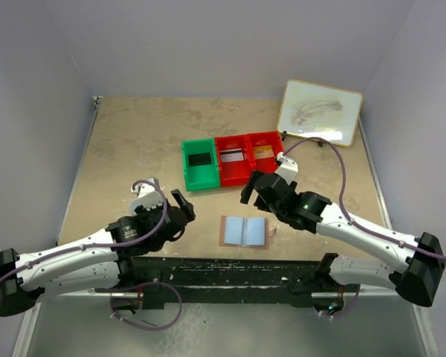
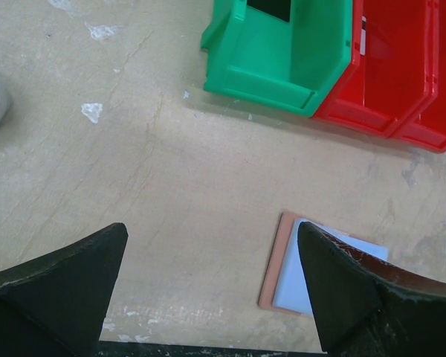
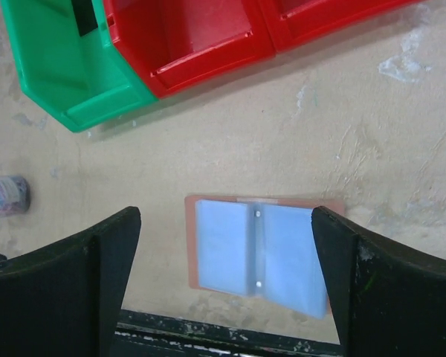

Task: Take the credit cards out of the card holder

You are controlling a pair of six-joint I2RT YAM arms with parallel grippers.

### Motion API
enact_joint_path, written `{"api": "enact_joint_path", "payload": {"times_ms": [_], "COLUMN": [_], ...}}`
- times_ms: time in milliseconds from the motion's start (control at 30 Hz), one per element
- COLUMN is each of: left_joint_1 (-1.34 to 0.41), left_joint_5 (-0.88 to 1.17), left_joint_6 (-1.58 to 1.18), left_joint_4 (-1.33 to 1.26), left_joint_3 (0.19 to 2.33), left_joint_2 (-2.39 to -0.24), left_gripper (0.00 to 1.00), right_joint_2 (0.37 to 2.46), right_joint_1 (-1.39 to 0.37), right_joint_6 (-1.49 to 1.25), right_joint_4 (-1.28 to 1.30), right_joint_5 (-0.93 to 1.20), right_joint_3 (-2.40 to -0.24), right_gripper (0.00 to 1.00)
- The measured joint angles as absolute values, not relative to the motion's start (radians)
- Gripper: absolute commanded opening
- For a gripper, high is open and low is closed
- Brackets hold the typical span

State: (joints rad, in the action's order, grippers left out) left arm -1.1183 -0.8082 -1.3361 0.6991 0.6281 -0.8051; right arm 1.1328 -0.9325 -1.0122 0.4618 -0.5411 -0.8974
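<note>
left gripper [image 2: 212,232] and right gripper [image 3: 225,214] are held spread wide and empty, with the card holder [image 1: 244,231] laid open between them at the near edge.
credit cards [image 1: 232,156] are seen in the green bin [image 1: 187,175] and red bins [image 1: 230,178] beyond. a low sweep could, it is judged, drag the light holder or knock a bin. the mottled beige table [image 1: 134,141], scuffed white, is enclosed by pale walls.

credit cards [image 1: 200,160]: 3 | card holder [image 1: 243,231]: 1 | green bin [image 1: 201,181]: 1 | red bins [image 1: 234,179]: 2 | whiteboard [image 1: 320,111]: 1
</note>
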Motion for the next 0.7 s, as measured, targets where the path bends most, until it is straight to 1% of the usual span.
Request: {"api": "enact_joint_path", "payload": {"times_ms": [133, 167, 200, 233, 300, 367, 433, 500, 700], "left_joint_1": [-1.069, -1.046, -1.019, -1.003, -0.972, -0.963, -0.962, -0.962, -0.962], "left_joint_5": [-0.786, -0.768, -0.748, -0.735, -0.709, -0.691, -0.681, -0.675, -0.66], "left_joint_6": [-1.336, -1.336, -1.335, -1.335, -1.336, -1.336, -1.335, -1.336, -1.336], "left_joint_4": [0.697, 0.695, 0.691, 0.688, 0.68, 0.674, 0.672, 0.665, 0.653], "left_joint_3": [0.628, 0.628, 0.627, 0.624, 0.616, 0.607, 0.605, 0.604, 0.604], "left_joint_2": [-0.843, -0.849, -0.855, -0.858, -0.861, -0.861, -0.862, -0.862, -0.879], "left_gripper": [0.94, 0.94, 0.94, 0.94, 0.94, 0.94, 0.94, 0.94, 0.93], "right_joint_2": [1.023, 0.976, 0.92, 0.885, 0.828, 0.82, 0.858, 0.939, 1.252], "right_joint_1": [-0.933, -0.933, -0.933, -0.932, -0.931, -0.931, -0.931, -0.931, -0.966], "right_joint_6": [-1.089, -1.102, -1.114, -1.118, -1.129, -1.136, -1.134, -1.127, -1.114], "right_joint_4": [0.381, 0.352, 0.315, 0.287, 0.226, 0.191, 0.168, 0.168, 0.183], "right_joint_5": [-0.506, -0.492, -0.469, -0.451, -0.415, -0.391, -0.366, -0.334, -0.277], "right_joint_3": [-0.756, -0.705, -0.646, -0.612, -0.553, -0.538, -0.545, -0.579, -0.712], "right_gripper": [1.0, 0.97, 0.89, 0.84, 0.82, 0.8, 0.73, 0.65, 0.6]}}
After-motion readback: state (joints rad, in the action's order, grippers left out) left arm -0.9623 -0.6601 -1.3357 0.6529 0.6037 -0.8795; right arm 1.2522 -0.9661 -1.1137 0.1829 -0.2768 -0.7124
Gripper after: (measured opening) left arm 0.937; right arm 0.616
